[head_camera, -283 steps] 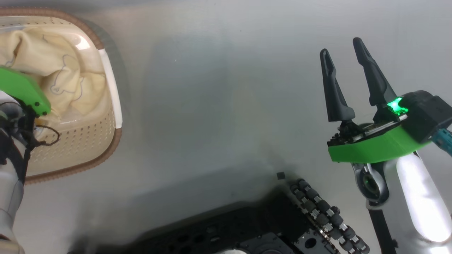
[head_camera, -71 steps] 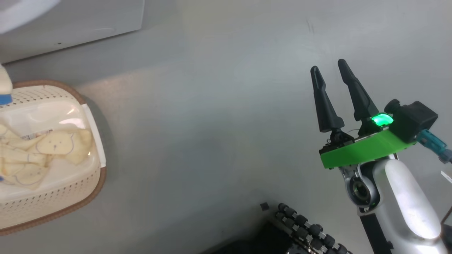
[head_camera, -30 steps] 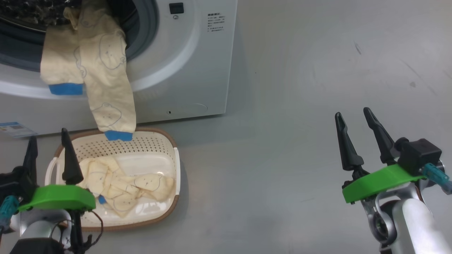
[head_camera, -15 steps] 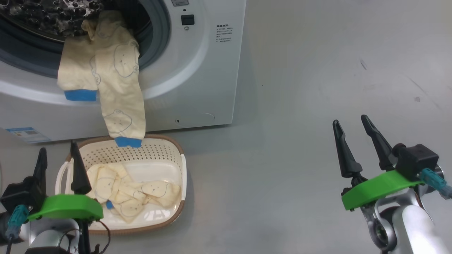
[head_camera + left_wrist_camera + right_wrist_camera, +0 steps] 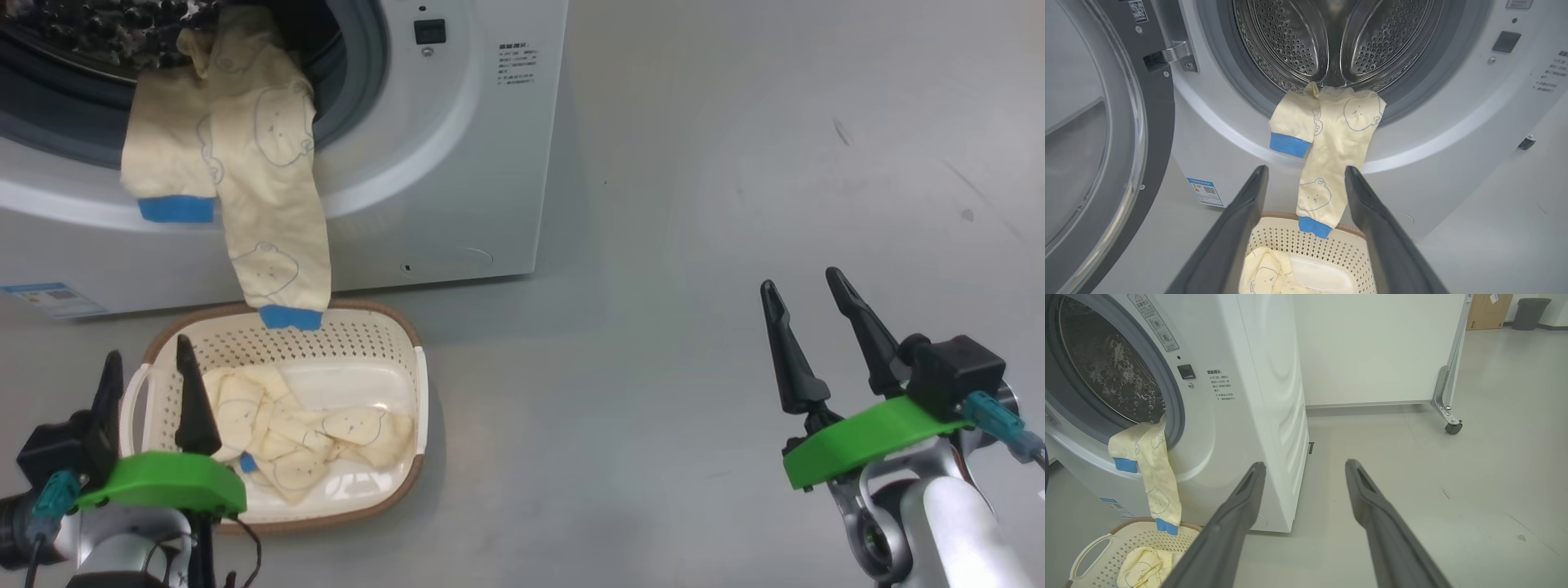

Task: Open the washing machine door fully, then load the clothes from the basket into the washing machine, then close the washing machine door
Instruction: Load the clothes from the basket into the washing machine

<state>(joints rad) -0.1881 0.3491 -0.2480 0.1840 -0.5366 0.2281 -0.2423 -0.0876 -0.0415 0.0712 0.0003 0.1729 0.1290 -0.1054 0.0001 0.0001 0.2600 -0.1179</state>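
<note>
Head view | basket [image 5: 353, 346] just ahead of left claw [image 5: 148, 348] | claw spread, empty

Perforated steel drum [image 5: 1290, 45]: shiny metal. Cream-yellow garment [image 5: 1339, 134]: soft matt cloth. Cream perforated basket [image 5: 367, 343]: smooth plastic. White washer front [image 5: 457, 122]: glossy. Grey floor [image 5: 694, 367]: smooth, semi-matt.

Bright, even overhead light washes the grey floor [image 5: 694, 392], casting soft shadows right of the washer [image 5: 457, 163] and basket [image 5: 375, 310]. Highlights glint off the steel drum [image 5: 1298, 41]. Both wrist views bow at the edges; focus is sharp beyond the soft near fingers.
</note>
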